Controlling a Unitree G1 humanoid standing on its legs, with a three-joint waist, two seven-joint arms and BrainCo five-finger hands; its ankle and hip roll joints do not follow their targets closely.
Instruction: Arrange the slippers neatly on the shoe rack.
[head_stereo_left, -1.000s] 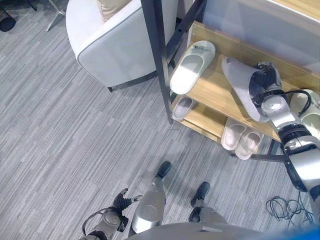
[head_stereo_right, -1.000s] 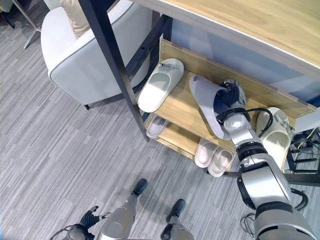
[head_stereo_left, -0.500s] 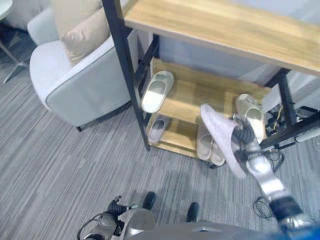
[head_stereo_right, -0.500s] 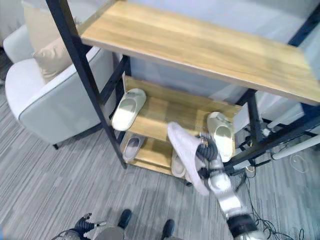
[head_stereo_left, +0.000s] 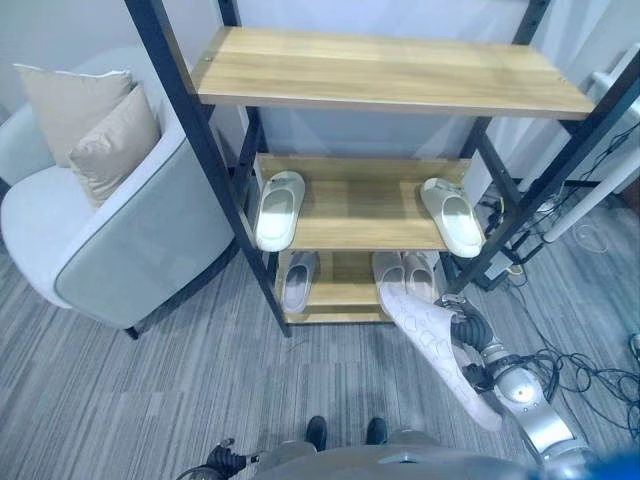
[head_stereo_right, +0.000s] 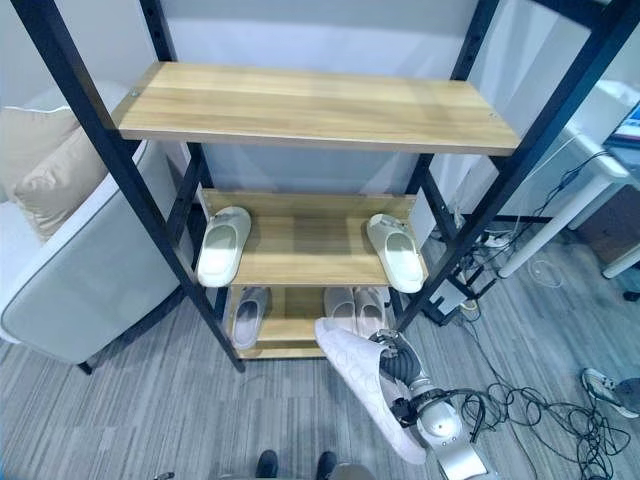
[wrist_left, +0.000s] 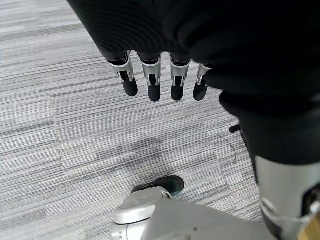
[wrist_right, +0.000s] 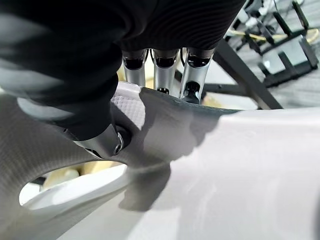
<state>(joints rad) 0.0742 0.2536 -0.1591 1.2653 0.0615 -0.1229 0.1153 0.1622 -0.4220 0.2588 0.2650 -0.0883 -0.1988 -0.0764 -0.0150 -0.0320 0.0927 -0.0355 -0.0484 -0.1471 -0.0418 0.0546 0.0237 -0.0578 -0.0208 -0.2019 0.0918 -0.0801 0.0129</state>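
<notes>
Grey striped carpet (head_stereo_left: 120, 370) lay under a wood-and-black shoe rack (head_stereo_left: 380, 70). Right hand (head_stereo_left: 470, 335) was clamped on a pale grey slipper (head_stereo_left: 435, 350), sole up w/ dotted tread, held low in front of rack. Right wrist view showed thumb pinching the strap. Left hand (wrist_left: 160, 82) hung w/ fingers straight, holding nothing.

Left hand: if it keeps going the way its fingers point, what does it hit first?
Probably the grey carpet floor. The left hand hangs open, fingers pointing down at it, nothing visible between; depth unclear.
</notes>
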